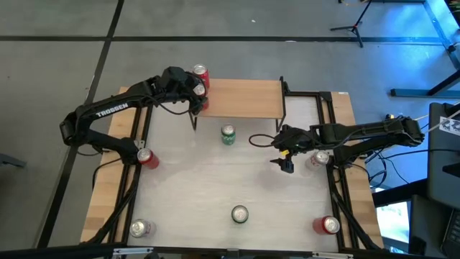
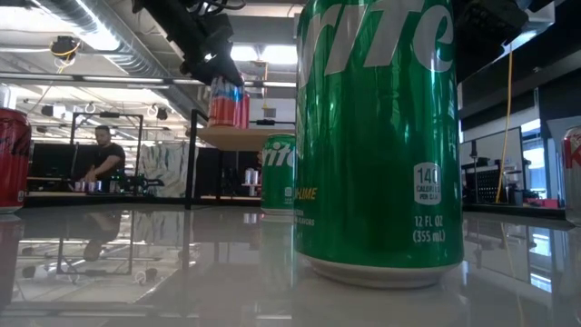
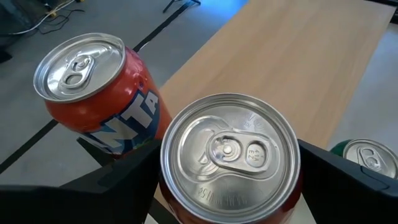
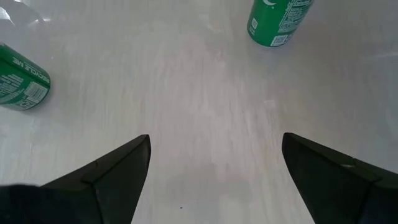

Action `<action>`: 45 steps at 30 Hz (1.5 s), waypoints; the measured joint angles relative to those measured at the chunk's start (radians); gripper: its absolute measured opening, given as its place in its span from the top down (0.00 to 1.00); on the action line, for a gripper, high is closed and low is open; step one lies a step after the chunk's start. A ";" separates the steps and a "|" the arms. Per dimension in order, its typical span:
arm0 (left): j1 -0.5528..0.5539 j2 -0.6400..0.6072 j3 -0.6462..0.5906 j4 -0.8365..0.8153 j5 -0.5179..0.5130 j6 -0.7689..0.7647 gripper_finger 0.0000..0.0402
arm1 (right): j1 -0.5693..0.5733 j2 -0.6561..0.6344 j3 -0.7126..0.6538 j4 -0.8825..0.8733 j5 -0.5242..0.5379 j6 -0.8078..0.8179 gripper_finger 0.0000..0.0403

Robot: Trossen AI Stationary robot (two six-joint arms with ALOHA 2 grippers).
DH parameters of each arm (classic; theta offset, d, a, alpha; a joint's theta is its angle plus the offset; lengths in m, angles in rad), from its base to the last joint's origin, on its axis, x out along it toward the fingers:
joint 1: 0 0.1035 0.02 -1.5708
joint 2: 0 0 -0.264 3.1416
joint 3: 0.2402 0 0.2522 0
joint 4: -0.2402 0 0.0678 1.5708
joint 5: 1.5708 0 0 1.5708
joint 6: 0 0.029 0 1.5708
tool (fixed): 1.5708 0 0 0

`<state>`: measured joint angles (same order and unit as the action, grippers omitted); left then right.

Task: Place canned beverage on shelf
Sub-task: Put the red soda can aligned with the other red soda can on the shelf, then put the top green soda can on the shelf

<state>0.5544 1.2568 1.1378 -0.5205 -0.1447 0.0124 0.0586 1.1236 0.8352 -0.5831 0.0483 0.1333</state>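
High view: the left pincer (image 1: 195, 90) sits at the shelf's (image 1: 244, 98) left end around a red can (image 1: 200, 88); another red can (image 1: 200, 73) stands touching it.

Left wrist view: fingers (image 3: 348, 180) flank that can, whether gripping I cannot tell.

Right wrist view: right pincer (image 4: 214, 168) spread apart over the surface (image 4: 199, 93).

"TROSSEN" on left arm (image 1: 108, 111)

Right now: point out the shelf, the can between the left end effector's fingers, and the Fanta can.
shelf (image 1: 248, 97), high view, bare wood top.
held can (image 3: 230, 155), left wrist view, lid.
Fanta can (image 3: 78, 65), left wrist view, lid.
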 joint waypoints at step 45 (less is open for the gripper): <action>-0.187 -0.092 0.127 -0.018 0.054 0.082 0.06 | 0.001 0.000 0.000 0.007 -0.004 0.000 0.11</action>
<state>0.3676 1.1648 1.2649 -0.5385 -0.0904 0.0940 0.0593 1.1236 0.8352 -0.5764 0.0444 0.1333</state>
